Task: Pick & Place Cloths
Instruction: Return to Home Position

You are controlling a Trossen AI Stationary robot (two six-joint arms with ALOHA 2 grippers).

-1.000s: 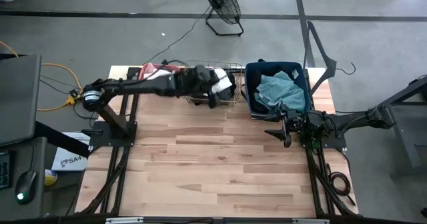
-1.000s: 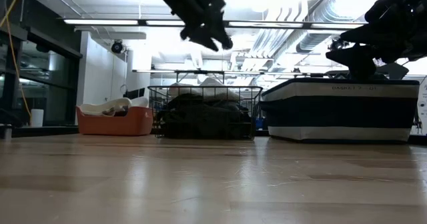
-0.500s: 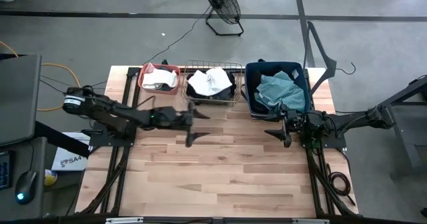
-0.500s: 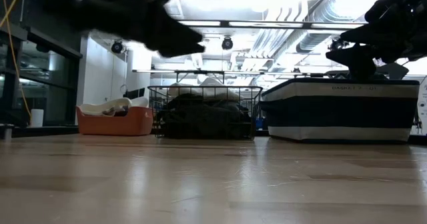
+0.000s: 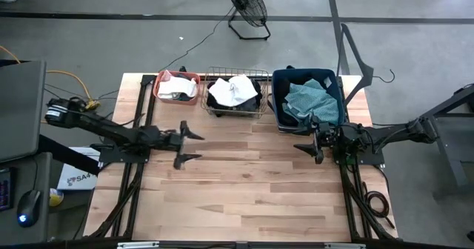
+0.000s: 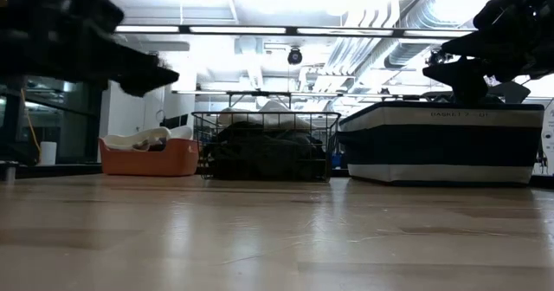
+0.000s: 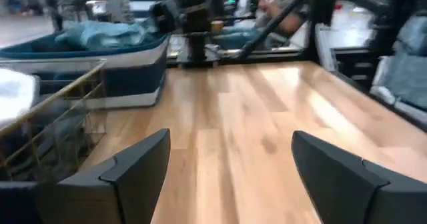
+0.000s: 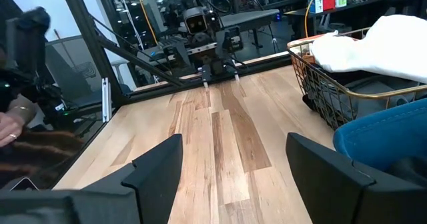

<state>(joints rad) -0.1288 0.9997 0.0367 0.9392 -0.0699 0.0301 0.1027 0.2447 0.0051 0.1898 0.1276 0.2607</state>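
Left jaws gape empty over the counter [image 5: 252, 182], mid-left of frame; right jaws released beside the blue bin [image 5: 275, 101], right of centre. Cloths [image 5: 307, 97] sit binned along the top. Risk: white pile [image 5: 233, 91] crowns the wire basket [image 5: 237, 72] and might slide out.

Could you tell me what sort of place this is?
Probably a robotics lab or workshop: exposed ceiling ducts and strip lights overhead, and a bare concrete floor with a standing fan.
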